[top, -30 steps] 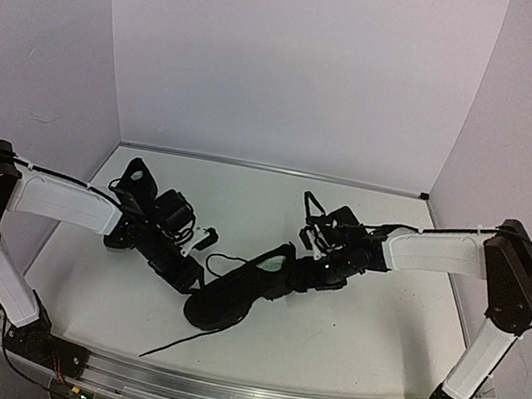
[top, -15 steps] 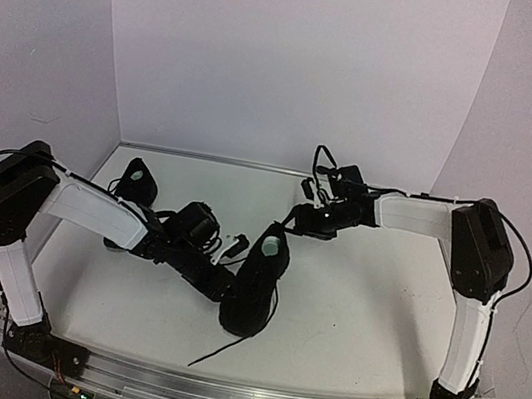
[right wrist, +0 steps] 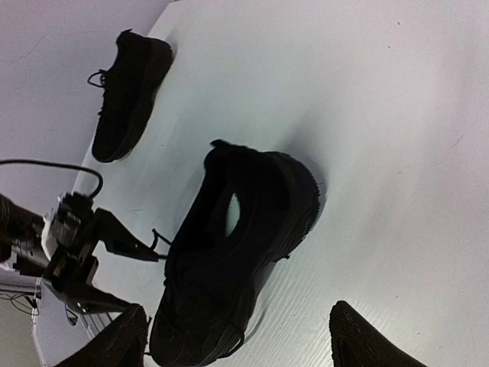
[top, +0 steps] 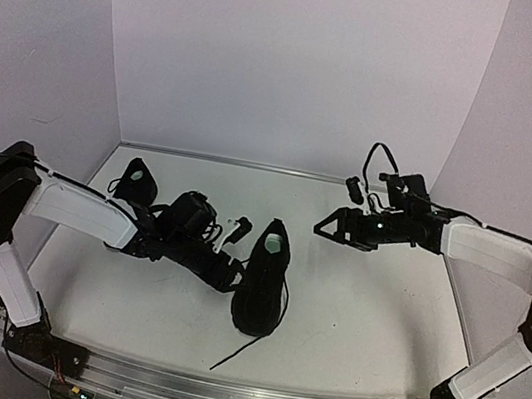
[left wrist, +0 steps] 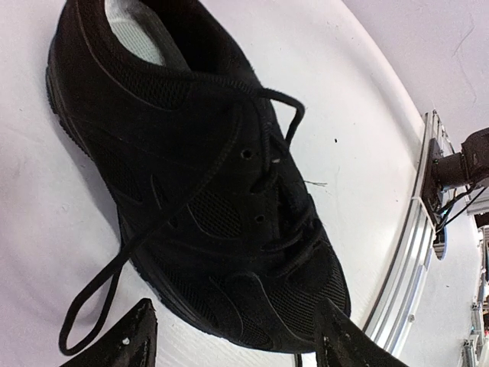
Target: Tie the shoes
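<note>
View from above, left gripper (top: 233, 251): fingers spread, holding nothing, just beside the near shoe (top: 264, 278) on your table (top: 370, 307).
Same view, right gripper (top: 331, 226): fingers spread, holding nothing, clear of both shoes.
Same view, far shoe (top: 135, 179): behind your left arm.
Left wrist view: fingers apart; lace (left wrist: 78, 306) loops loose off the near shoe.
Right wrist view: fingers apart; you see both shoes beyond them.

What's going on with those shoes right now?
Two arms are working on a matte black low-top lace-up sneaker in the middle of the white table. The left gripper sits right beside it, jaws open and holding nothing. The right gripper hangs off to the right, apart from it, jaws open. The thin black lace lies loose and untied. A second black sneaker sits untouched at the back left.
</note>
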You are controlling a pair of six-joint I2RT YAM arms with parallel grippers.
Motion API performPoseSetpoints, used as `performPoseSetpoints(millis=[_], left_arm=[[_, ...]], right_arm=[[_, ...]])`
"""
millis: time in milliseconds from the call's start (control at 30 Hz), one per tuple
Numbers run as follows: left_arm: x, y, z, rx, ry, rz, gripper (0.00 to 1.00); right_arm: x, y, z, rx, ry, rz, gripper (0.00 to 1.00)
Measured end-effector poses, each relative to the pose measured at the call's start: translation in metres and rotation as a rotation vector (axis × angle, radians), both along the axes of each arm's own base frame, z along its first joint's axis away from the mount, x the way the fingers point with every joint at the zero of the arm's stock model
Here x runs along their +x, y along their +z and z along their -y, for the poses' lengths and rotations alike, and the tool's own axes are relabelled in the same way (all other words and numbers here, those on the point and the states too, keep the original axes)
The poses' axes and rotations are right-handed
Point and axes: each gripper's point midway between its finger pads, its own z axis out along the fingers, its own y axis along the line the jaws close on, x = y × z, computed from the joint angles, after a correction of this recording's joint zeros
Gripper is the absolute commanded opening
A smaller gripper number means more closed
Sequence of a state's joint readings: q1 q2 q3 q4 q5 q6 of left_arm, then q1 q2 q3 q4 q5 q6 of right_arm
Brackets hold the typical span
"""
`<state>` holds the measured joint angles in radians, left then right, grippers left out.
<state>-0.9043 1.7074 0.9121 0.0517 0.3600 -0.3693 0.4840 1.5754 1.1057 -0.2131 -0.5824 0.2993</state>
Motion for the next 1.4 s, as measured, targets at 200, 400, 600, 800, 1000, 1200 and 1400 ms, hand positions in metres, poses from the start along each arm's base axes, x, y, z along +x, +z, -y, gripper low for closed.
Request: performPoseSetpoints(millis=[200,400,600,800,1000,1200,1400], left_arm=[[0.002,0.036,-0.01,-0.044,0.034,0.073,0.72],[0.004,0.035,-0.018,-0.01,0.063,0.08,0.68],[-0.03,0.01,-0.023,0.124,-0.036,0.078,0.58],[-0.133,-0.023,-0.014,0.32,-0.31,0.1,0.54],[-0.151,-0.042,-0.016,0.462,-0.349,0.143,0.5],[-0.145,-0.065,-0.006,0.574,-0.336,0.198,0.45],[-0.143,-0.073,0.005,0.617,-0.341,0.217,0.14]], right_arm=[[-0.068,-0.052,0.008,-0.024,0.044,-0.143,0.65],[-0.154,-0.085,-0.006,-0.113,0.152,-0.197,0.64],[-0.17,-0.072,-0.015,-0.111,0.173,-0.126,0.67],[-0.157,-0.075,-0.006,-0.156,0.1,-0.091,0.7],[-0.149,-0.066,0.002,-0.168,0.043,-0.054,0.71],[-0.141,-0.045,0.009,-0.134,-0.019,-0.005,0.72],[-0.135,-0.03,0.023,-0.121,-0.078,0.024,0.72]])
